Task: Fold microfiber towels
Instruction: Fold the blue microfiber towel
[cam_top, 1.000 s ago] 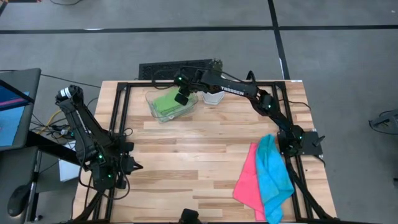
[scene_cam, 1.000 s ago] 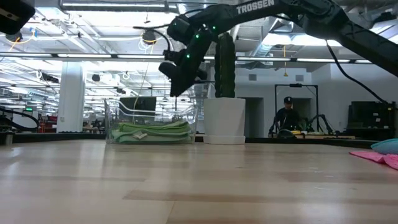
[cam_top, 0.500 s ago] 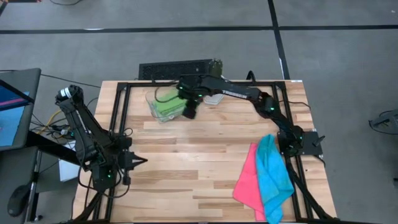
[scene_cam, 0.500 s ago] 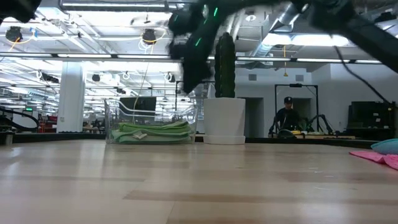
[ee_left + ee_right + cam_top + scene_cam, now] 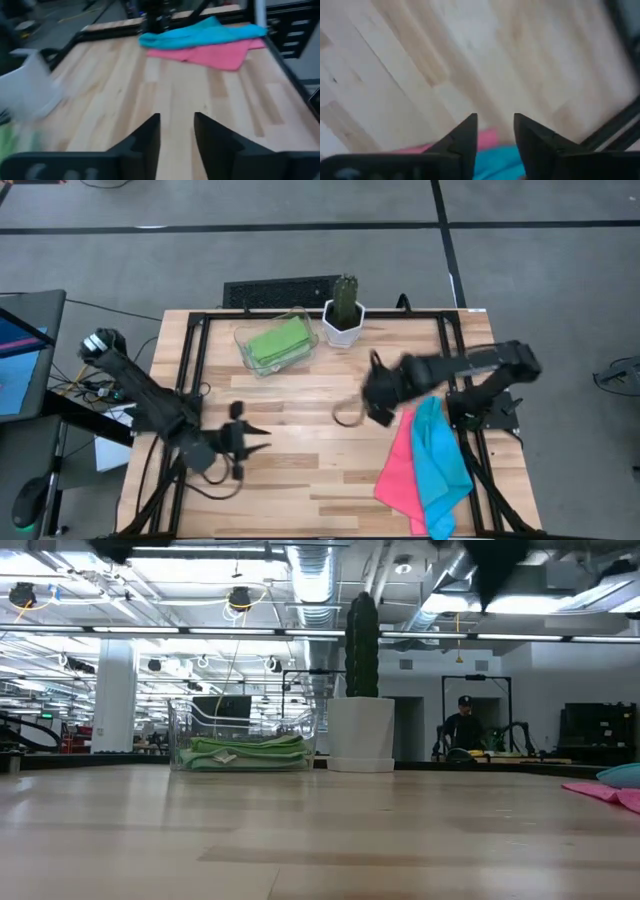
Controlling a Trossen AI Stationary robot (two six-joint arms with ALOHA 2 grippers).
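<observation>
Cyan towel point(image 5: 437, 458) overlapping pink towel point(image 5: 396, 475) at bench point(image 5: 300, 410) right edge; green towels point(image 5: 278, 342) folded in clear tray point(image 5: 246, 352) beside potted cactus point(image 5: 343, 308). Right gripper point(image 5: 378, 398) near the pink towel, left gripper point(image 5: 250, 439) over bare wood; both jaws parted, empty.

Even overhead light (ceiling lamps glaring), both arms motion-blurred.

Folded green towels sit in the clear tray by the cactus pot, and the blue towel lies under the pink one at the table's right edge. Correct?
Not quite. The high view shows the blue towel lying on top of the pink towel, not under it. The green towels in the clear tray beside the cactus pot are right.
</observation>
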